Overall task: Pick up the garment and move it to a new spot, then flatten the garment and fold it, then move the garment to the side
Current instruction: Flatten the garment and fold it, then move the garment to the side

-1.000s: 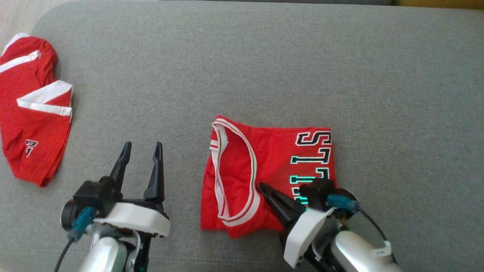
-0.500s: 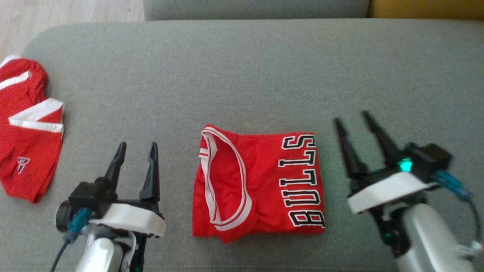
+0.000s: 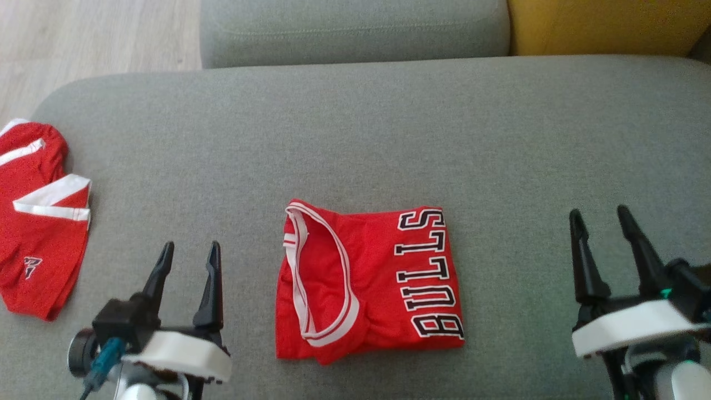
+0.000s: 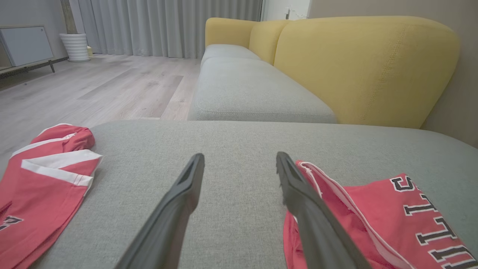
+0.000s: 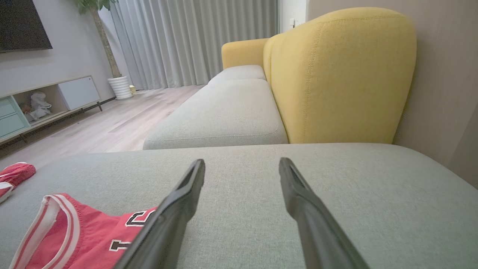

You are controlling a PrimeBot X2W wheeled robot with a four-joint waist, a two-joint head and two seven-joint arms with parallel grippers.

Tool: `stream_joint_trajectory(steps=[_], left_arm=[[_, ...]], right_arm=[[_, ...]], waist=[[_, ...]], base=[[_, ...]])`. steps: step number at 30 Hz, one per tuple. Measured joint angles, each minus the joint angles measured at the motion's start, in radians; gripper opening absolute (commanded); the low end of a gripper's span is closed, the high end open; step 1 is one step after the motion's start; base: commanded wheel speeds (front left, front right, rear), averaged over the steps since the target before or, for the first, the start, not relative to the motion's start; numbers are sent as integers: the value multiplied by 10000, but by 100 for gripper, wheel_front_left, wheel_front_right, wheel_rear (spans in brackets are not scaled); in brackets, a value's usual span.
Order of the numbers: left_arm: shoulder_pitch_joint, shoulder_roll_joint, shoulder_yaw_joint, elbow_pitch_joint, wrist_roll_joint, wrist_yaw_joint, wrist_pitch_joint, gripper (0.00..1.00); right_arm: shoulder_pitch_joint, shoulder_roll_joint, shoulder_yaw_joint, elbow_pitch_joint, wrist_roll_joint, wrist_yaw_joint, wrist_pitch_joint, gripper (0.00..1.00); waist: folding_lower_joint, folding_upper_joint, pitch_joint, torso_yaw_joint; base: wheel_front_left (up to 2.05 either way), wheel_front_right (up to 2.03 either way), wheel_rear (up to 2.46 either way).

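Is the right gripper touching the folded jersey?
No, the right gripper is open and off to the right of the folded jersey, with bare grey cushion between them.

On my head camera, the red shorts (image 3: 39, 222) run off the left edge, their small logo (image 3: 31, 266) too tiny for me to read. My left wrist view cuts the folded jersey (image 4: 373, 213) at the bottom edge, clipping its lettering (image 4: 416, 209). On my right wrist view, one finger (image 5: 168, 220) of the right gripper (image 5: 241, 162) covers part of the jersey; shelf (image 5: 33, 108) contents are too small to identify.
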Motion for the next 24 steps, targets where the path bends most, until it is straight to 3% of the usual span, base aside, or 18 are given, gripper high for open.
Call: stream_joint_trajectory(steps=[24], left_arm=[[889, 309, -102, -301, 0, 238, 240, 100]], right_arm=[[1063, 351, 138, -604, -17, 0, 378, 100]], waist=[[0, 0, -632, -193]], base=[[0, 0, 0]])
